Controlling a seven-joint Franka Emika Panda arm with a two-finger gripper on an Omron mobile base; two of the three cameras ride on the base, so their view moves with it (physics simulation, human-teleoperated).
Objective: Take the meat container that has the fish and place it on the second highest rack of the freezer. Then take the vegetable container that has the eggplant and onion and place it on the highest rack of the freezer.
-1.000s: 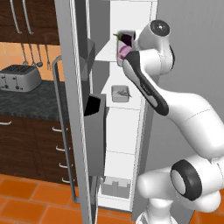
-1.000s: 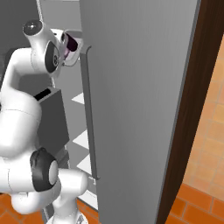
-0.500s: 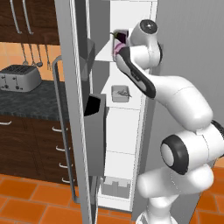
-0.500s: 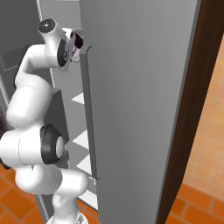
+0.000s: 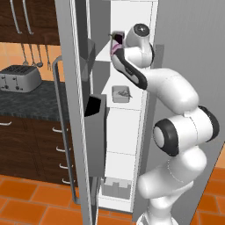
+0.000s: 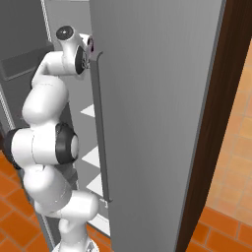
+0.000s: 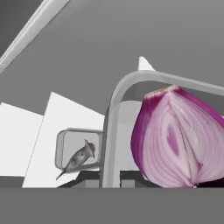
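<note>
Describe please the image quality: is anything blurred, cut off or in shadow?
Hand view: sharp and evenly lit, the onion looms large and is cut by the right edge. Left base view: crisp, the fish container small. Right base view: the grey door hides the shelves.

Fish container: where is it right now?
The fish container sits on a freezer rack in the left base view, below the raised end effector; the hand view shows it left of the onion.

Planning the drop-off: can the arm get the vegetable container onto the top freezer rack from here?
Probably yes. The tool is shut on the vegetable container with the onion, already high inside the open freezer. The fish container sits on a lower rack, out of the way.
</note>
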